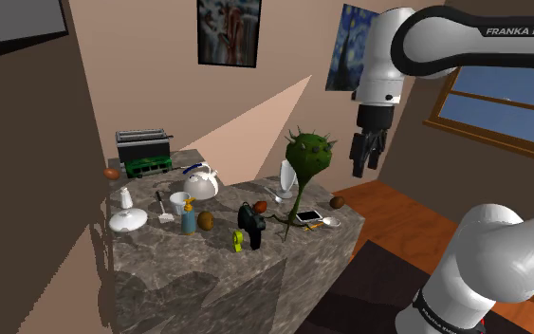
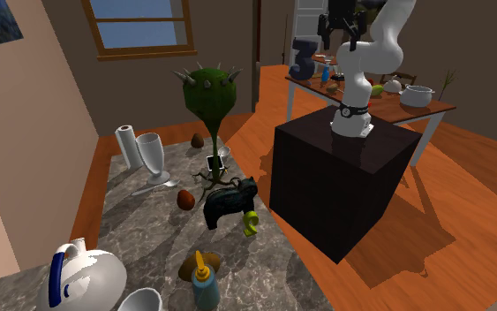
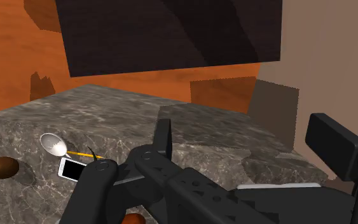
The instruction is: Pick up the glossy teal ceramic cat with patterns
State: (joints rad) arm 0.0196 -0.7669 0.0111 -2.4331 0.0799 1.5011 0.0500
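Observation:
The cat [image 1: 249,226] is dark teal and glossy. It stands near the front edge of the grey marble counter [image 1: 208,275], beside a small yellow-green thing [image 1: 238,240]. In the second exterior view the cat [image 2: 229,201] sits just in front of the spiky green plant [image 2: 208,97]. My gripper [image 1: 366,167] hangs high in the air, off the counter's end on the shoulder view's right and well above the cat. Its fingers [image 3: 162,136] stand apart with nothing between them; the gripper [image 3: 247,147] looks down on the counter's end.
The counter is crowded: a toaster [image 1: 143,147], a white kettle [image 1: 200,180], a pale vase [image 1: 286,178], a blue bottle [image 1: 188,218], a phone [image 3: 74,169] and a spoon [image 3: 53,144]. My dark stand [image 2: 339,181] sits on the wooden floor beside it.

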